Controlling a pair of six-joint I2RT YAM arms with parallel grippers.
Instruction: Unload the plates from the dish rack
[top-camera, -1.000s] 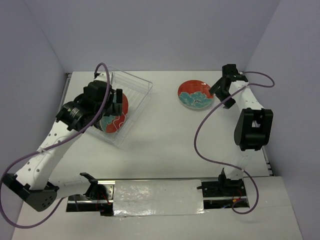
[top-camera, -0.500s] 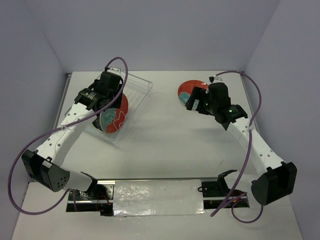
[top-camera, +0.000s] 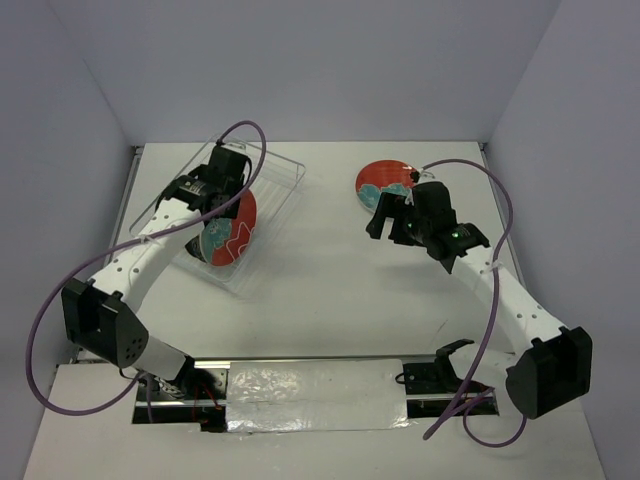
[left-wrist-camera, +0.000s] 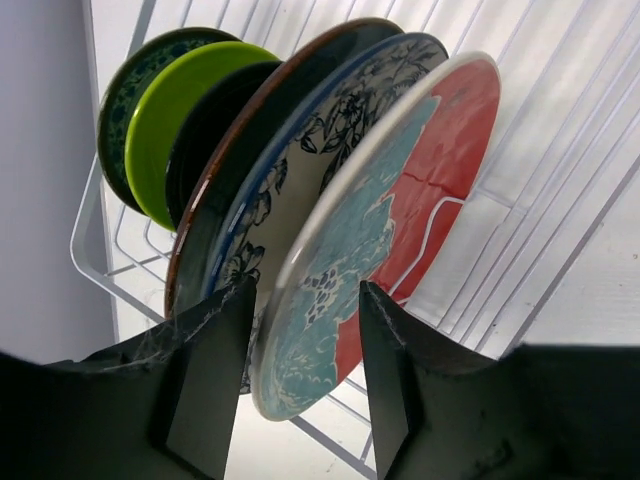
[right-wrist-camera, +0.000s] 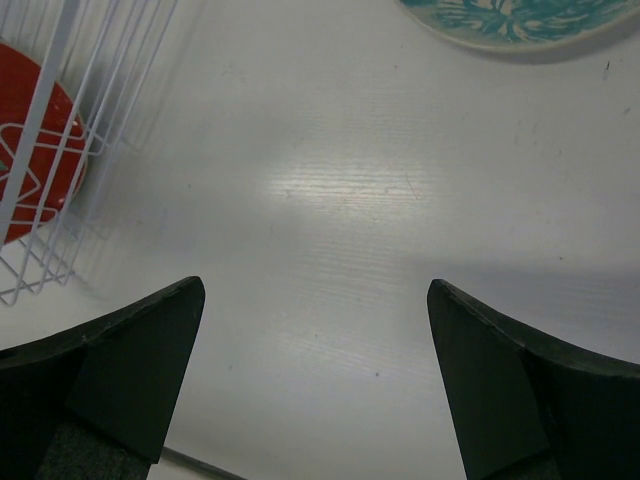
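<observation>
The dish rack (top-camera: 278, 176) stands at the back left and holds several upright plates. In the left wrist view they are a small dark green one, a small bright green one, a small black one, a large dark one (left-wrist-camera: 300, 95), a blue floral one (left-wrist-camera: 335, 145) and a red-and-teal one (left-wrist-camera: 420, 200) in front. My left gripper (left-wrist-camera: 305, 290) is open, and its fingers stand either side of the red-and-teal plate's lower rim with a gap showing. It sits over the rack (top-camera: 222, 192). A second red-and-teal plate (top-camera: 383, 183) lies flat on the table. My right gripper (top-camera: 385, 215) is open and empty just in front of that plate.
In the right wrist view the rack's wire side (right-wrist-camera: 70, 120) is at the left and the flat plate's rim (right-wrist-camera: 520, 20) is at the top. The right arm's purple cable (top-camera: 480, 190) arches to the right of the plate. Walls close the table on three sides.
The right arm swung from the right of the flat plate to just in front of it, facing the rack. The left arm stretched further over the rack and its wrist turned onto the plates.
</observation>
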